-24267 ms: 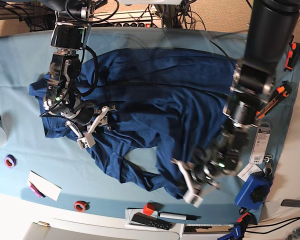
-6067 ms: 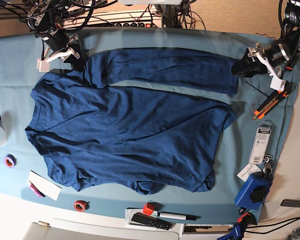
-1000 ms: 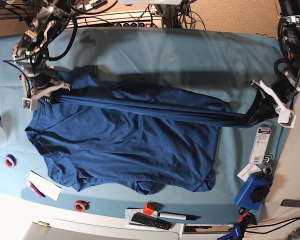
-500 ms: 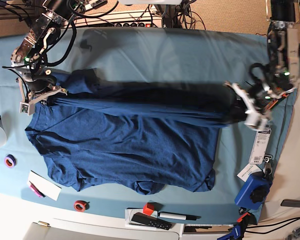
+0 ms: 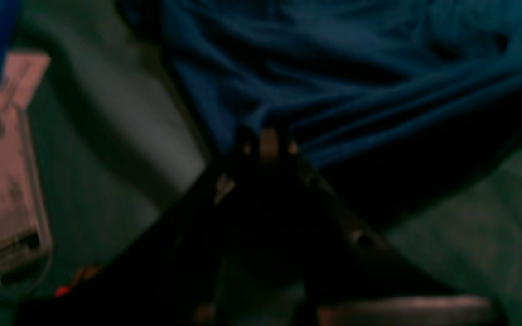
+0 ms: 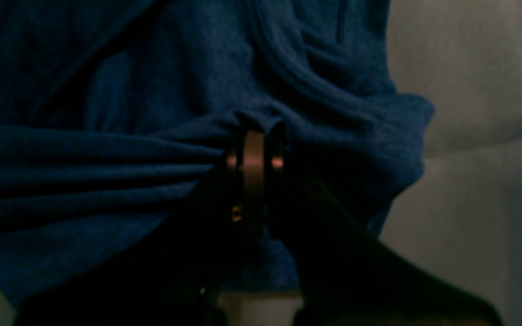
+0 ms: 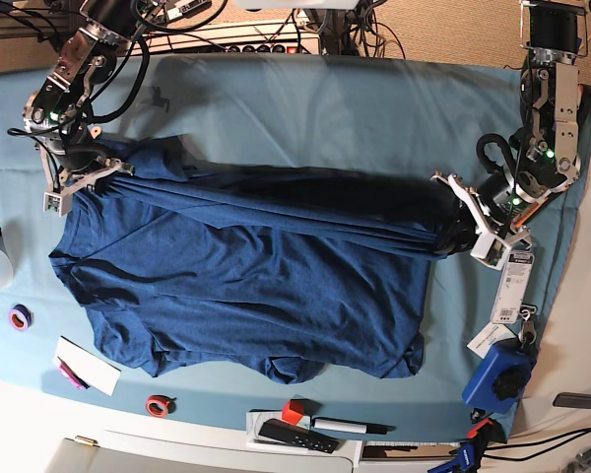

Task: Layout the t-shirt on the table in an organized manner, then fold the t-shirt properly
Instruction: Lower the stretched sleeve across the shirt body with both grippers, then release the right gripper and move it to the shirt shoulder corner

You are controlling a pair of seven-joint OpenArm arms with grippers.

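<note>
The dark navy t-shirt (image 7: 246, 286) lies spread on the light teal table (image 7: 325, 108), its upper edge stretched taut between my two grippers. My left gripper (image 7: 460, 225) is shut on the right end of that edge; the left wrist view shows the jaws (image 5: 268, 145) closed on blue fabric (image 5: 333, 81). My right gripper (image 7: 84, 179) is shut on the left end of that edge, upper left; the right wrist view shows its fingers (image 6: 254, 154) pinching bunched cloth (image 6: 197, 68).
Along the right edge lie a packaged tool (image 7: 512, 286), an orange cutter (image 7: 571, 99) and a blue device (image 7: 497, 379). The front edge holds a remote (image 7: 295, 436), a red cube (image 7: 294, 411), a pen, tape rolls (image 7: 158, 405) and a white card (image 7: 87, 365).
My left gripper has carried the right end of the shirt's upper edge leftward and inward over the last second, onto the shirt's right edge. My right gripper has stayed at the left end.
</note>
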